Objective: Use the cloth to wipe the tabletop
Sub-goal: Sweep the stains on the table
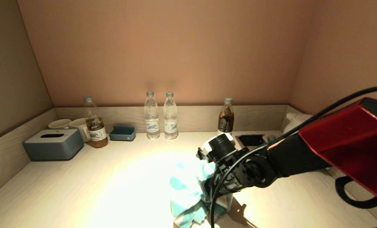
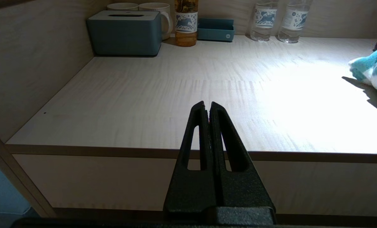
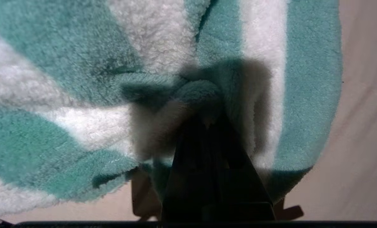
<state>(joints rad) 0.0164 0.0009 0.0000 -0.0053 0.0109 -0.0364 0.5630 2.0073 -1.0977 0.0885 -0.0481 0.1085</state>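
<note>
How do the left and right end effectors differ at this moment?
The left end effector is shut on nothing and sits off the tabletop's front edge; the right end effector is shut on the teal-and-white cloth over the tabletop. Both have dark fingers.

The right arm (image 1: 289, 155) is black, with a glossy red, angular shell (image 1: 349, 142) over its upper link at about 3 o'clock in the head view. A thin black cable (image 1: 305, 125) runs along it from the 3 o'clock edge down past the wrist. The wrist housing (image 1: 251, 172) is round and black with a circular hub, topped by a short black cylinder ringed in white (image 1: 220, 142). The right gripper (image 3: 212, 123) shows dark, tapering fingers. The left gripper (image 2: 207, 109) has two matt black, wedge-shaped fingers (image 2: 221, 142), each with a long slot cut through it, on a black base.
</note>
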